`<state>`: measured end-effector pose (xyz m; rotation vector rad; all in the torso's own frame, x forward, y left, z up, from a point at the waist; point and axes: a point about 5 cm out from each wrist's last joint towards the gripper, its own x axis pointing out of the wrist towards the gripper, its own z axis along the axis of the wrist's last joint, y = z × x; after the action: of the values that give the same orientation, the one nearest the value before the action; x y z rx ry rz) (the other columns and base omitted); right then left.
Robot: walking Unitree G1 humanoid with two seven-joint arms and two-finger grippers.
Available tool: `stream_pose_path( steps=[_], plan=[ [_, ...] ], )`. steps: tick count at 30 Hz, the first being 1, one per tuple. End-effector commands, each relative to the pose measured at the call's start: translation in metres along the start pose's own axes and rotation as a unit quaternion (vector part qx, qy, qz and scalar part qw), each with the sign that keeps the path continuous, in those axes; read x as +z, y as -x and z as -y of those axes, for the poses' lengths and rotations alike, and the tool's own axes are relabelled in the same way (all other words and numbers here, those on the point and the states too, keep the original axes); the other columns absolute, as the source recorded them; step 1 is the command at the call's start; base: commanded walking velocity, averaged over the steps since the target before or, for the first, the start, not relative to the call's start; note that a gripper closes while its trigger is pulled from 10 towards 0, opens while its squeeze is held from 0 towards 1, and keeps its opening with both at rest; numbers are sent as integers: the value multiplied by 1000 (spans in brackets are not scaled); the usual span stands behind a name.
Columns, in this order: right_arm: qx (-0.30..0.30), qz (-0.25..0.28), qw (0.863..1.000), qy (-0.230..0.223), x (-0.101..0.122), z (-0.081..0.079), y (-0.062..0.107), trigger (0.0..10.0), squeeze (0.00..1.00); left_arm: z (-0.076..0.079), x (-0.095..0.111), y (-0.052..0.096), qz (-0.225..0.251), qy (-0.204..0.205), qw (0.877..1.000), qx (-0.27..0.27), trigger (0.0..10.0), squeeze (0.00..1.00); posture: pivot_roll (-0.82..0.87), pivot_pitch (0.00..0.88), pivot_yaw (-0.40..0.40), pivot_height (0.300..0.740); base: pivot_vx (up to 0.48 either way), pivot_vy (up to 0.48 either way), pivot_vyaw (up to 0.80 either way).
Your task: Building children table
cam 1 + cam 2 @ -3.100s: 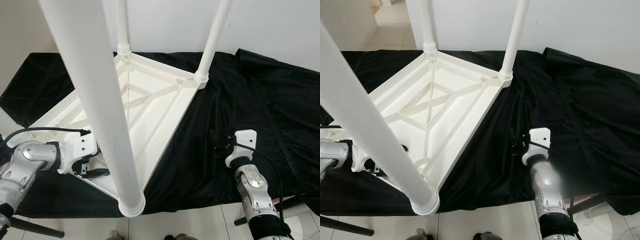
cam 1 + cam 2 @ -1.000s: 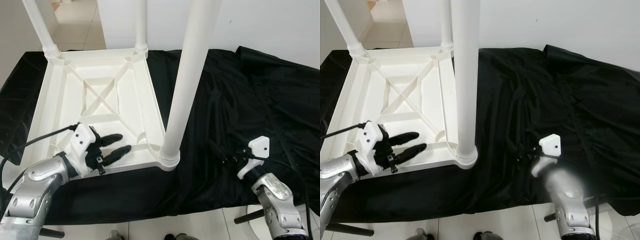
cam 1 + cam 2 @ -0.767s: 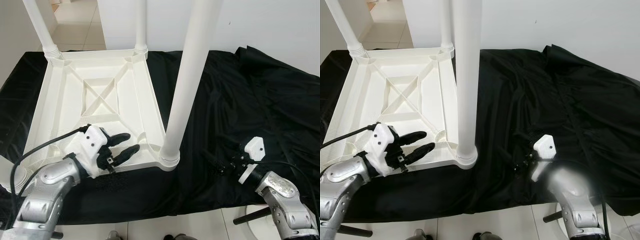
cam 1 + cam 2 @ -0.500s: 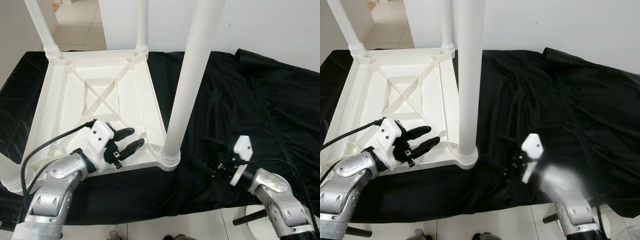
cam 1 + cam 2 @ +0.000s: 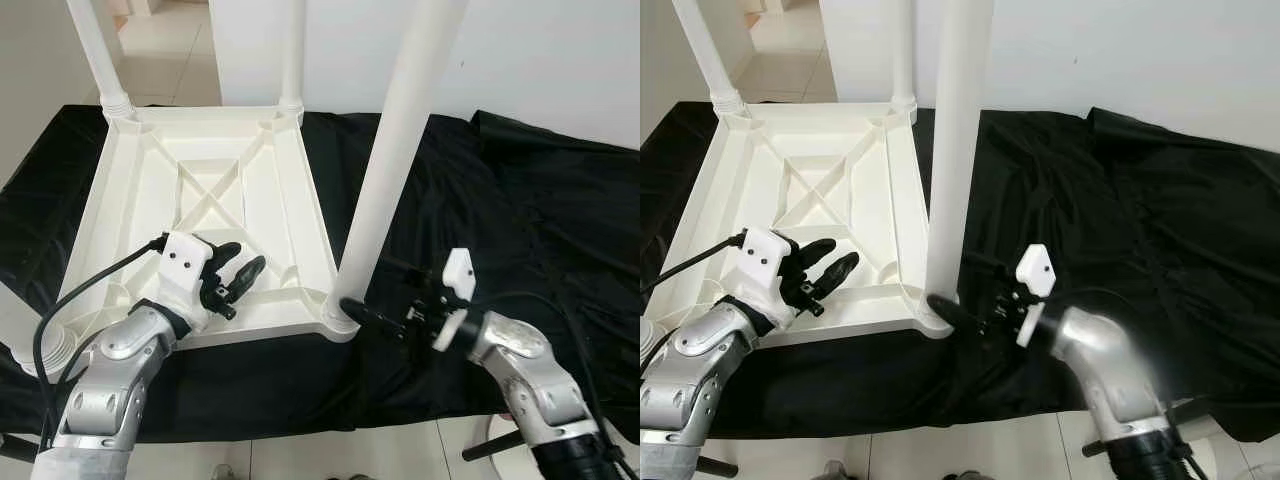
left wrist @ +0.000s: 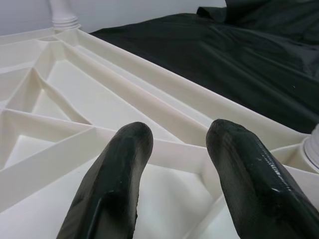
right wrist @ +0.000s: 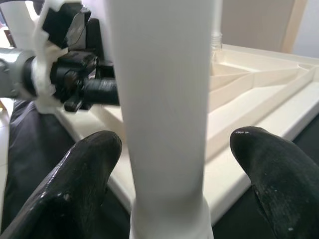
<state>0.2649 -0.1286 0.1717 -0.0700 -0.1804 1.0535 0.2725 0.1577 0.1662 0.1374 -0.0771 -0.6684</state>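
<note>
Since half a second ago the right claw [image 5: 352,308] has reached in from the black cloth [image 5: 520,230] to the foot of the near table leg [image 5: 395,150], its two fingers spread wide with one on either side of the leg just above its socket collar; whether the pads [image 7: 84,169] touch the leg cannot be told from the right wrist view. Meanwhile the left claw [image 5: 243,268] has drifted a little farther over the upturned white children's table [image 5: 160,200], and hovers with its fingers parted narrowly above the ribbed underside, near the front rail and to the left of that same leg. That table lies upside down on the black cloth, its cross-braced frame facing up. Two more legs [image 5: 100,55] stand upright in the far corner sockets, and a fourth socket collar [image 5: 45,350] shows at the near left corner, beside the left arm. Pale tiled floor [image 5: 330,455] runs along the near edge of the cloth
</note>
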Motion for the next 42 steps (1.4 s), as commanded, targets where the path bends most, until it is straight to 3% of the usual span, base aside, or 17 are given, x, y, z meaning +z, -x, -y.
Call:
stream_pose_path(
  steps=[1, 9, 13, 15, 20, 23, 31, 34, 37, 42],
  plan=[
    [-12, -3, 1000, 3, -4, 0, -7, 10000, 0, 8, 0, -1, -5, -10, 1000, -23, 10000, 0, 31, 58, -58, 740, 0, 0, 0],
    [-63, 2, 998, -1, -13, 6, -22, 10000, 0, 21, 0, -6, 0, 14, 999, -35, 10000, 0, 33, 66, -61, 740, 0, 0, 0],
    [-103, -3, 995, 7, -14, 20, -16, 10000, 0, 27, 1, -9, 2, 9, 999, -39, 10000, 0, 31, 68, -60, 740, 0, 0, 0],
    [-147, -7, 989, 14, -14, 35, -7, 10000, 0, 33, 0, -13, 4, 14, 999, -45, 10000, 0, 25, 75, -57, 740, 0, 0, 0],
    [-181, -10, 983, 19, -15, 46, -1, 10000, 0, 39, -2, -18, 3, 19, 998, -52, 10000, 0, 22, 79, -59, 740, 0, 0, 0],
    [-246, -16, 969, 21, -16, 64, 9, 10000, 0, 51, -1, -30, 8, 28, 997, -77, 10000, 0, 7, 85, -56, 740, 0, 0, 0],
    [-343, -19, 939, 37, -16, 88, 30, 10000, 0, 61, 6, -45, 16, 45, 994, -96, 10000, 0, -29, 94, -35, 740, 0, 0, 0],
    [-356, -19, 933, 37, -16, 91, 34, 10000, 0, 63, 8, -47, 24, 43, 994, -97, 10000, 0, -33, 96, -32, 740, 0, 0, 0],
    [-380, -19, 924, 39, -17, 94, 40, 10000, 0, 77, 12, -53, 37, 56, 992, -108, 10000, 0, -41, 98, -26, 740, 0, 0, 0],
    [-386, -10, 922, 38, -19, 93, 36, 10000, 0, 93, 20, -64, 52, 54, 992, -98, 10000, 0, -43, 101, -23, 740, 0, 0, 0]
  ],
)
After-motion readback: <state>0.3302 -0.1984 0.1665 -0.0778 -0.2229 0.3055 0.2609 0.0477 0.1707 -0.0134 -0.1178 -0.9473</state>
